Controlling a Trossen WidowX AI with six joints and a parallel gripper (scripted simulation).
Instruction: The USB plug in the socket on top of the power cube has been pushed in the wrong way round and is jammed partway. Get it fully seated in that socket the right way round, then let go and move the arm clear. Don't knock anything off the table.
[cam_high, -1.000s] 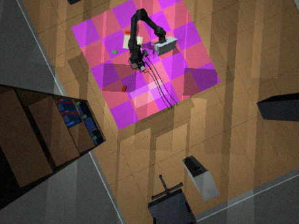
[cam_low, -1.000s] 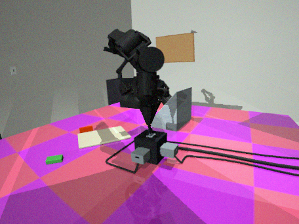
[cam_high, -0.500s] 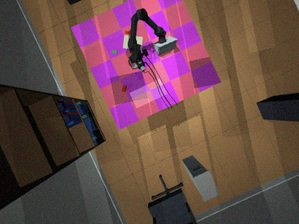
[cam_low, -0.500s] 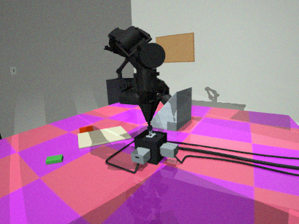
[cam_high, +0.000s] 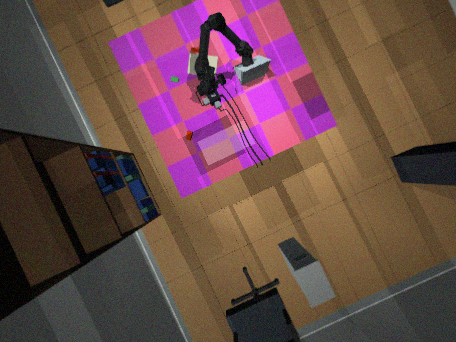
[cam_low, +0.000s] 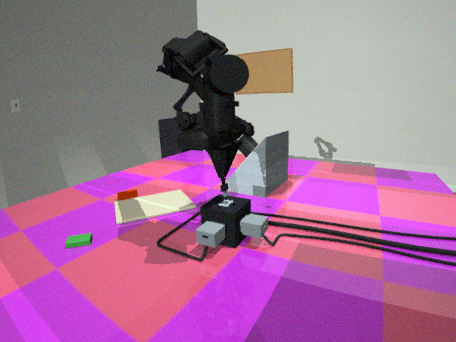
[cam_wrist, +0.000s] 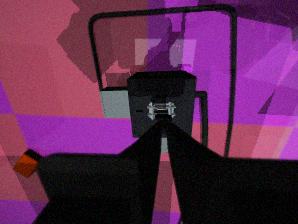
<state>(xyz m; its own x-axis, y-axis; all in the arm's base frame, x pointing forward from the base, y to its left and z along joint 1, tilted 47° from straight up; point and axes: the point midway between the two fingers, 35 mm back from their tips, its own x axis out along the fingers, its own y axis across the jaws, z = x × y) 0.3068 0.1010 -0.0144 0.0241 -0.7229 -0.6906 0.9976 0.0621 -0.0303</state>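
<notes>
The black power cube (cam_low: 231, 235) (cam_wrist: 162, 87) stands upright on the checkered mat, with a pale metal-edged socket (cam_low: 226, 203) on its top. My gripper (cam_low: 224, 183) (cam_wrist: 164, 127) points straight down over the cube and is shut on the small black USB plug (cam_low: 224, 188). The plug sticks out below the fingertips, with a short metal part showing just above the socket. Whether its tip is clear of the socket or still touches it, I cannot tell. In the wrist view the fingers hide most of the plug, and the socket shows just beyond them.
Grey plugs (cam_low: 210, 235) (cam_low: 254, 226) fill two cube sides, with black cables looping and trailing away. A green block (cam_high: 174, 79) (cam_low: 79, 240), a cream board (cam_low: 155, 206), a red-orange block (cam_low: 127, 194), another orange block (cam_high: 189, 135) (cam_wrist: 26, 165) and a grey wedge-shaped box (cam_high: 252, 71) (cam_low: 277, 162) stand around.
</notes>
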